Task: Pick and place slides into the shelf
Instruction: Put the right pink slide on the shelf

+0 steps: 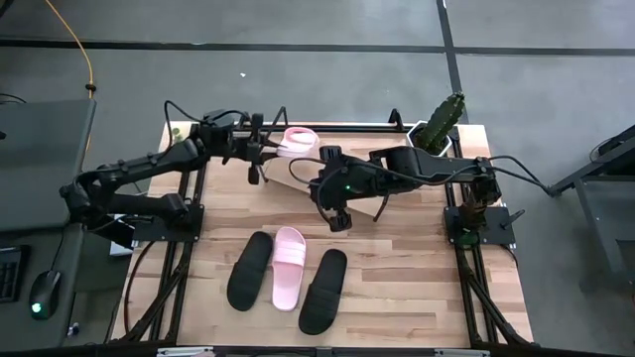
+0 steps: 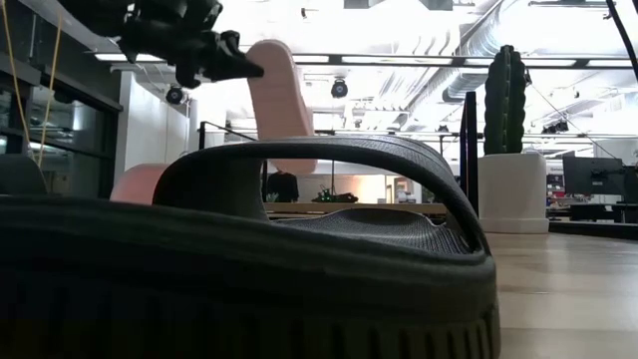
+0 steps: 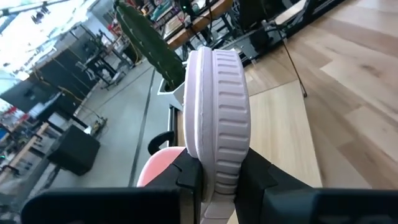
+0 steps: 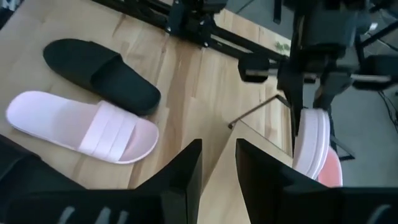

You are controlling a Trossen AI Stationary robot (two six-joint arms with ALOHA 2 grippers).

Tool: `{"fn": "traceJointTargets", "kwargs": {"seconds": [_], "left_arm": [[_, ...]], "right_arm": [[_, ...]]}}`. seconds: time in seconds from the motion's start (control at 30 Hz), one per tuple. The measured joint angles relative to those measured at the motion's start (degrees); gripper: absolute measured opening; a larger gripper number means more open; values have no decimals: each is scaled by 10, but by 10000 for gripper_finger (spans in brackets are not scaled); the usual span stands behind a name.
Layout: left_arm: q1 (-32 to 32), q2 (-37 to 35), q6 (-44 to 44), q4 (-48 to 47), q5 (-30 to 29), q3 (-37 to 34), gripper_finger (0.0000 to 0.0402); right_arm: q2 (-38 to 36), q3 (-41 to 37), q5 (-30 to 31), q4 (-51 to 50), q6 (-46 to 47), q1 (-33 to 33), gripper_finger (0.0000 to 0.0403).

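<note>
Evidently I had the left gripper [image 1: 260,149] clamped on a pink slide [image 3: 217,118], held on edge over the shelf [image 1: 298,180] for placing; my right gripper [image 4: 217,168] waited nearby, fingers apart (three slides remained on the table).

A light wooden bench [image 1: 397,253] is lying on a grey floor [image 1: 298,79], and black metal framing [image 1: 184,223] is running along both of its sides. A green cactus [image 1: 444,121] in a white pot [image 1: 425,129] is standing at the bench's far right corner; in the low view the same plant [image 2: 504,100] is rising upright from its pale pot [image 2: 510,191]. A yellow cable [image 1: 81,50] is trailing across the floor beyond the bench's far left side. A dark keyboard [image 1: 8,273] and a mouse [image 1: 42,295] glowing with a green light are sitting on a separate surface at the left. Behind the bench, ceiling ducts [image 2: 469,40] and strip lights are running across an open workshop room.
</note>
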Motion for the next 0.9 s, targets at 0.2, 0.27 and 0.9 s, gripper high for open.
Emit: {"fn": "traceJointTargets", "kwargs": {"seconds": [0.2, 0.27, 0.9], "left_arm": [[13, 4, 29, 42, -1, -29, 43], [29, 5, 32, 41, 5, -35, 43], [115, 26, 29, 133, 91, -94, 43]], "right_arm": [[0, 0, -13, 16, -6, 0, 87], [0, 0, -13, 16, -6, 0, 87], [0, 0, -50, 17, -6, 0, 87]]}}
